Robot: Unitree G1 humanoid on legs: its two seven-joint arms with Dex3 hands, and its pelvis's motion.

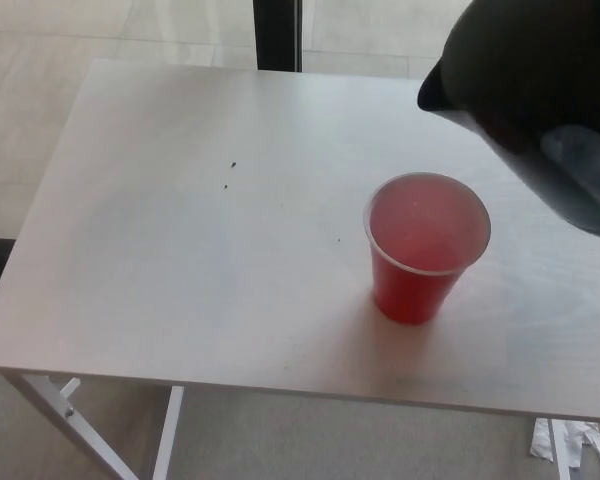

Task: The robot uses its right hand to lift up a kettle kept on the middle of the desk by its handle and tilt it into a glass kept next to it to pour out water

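A red plastic cup (426, 246) stands upright on the white desk (180, 250), right of centre. A black kettle (535, 90) hangs in the air above and behind the cup at the upper right. It is tilted, with its spout (430, 97) pointing left, just above the cup's far rim. No stream of water shows. The kettle's handle and whatever holds it are cut off by the picture's right edge. Neither hand can be made out.
Two small dark specks (230, 175) lie on the desk left of the cup. A black post (277, 32) stands behind the desk's far edge. White desk legs (70, 420) show at the lower left, and paper scraps (570, 442) lie on the floor at the lower right.
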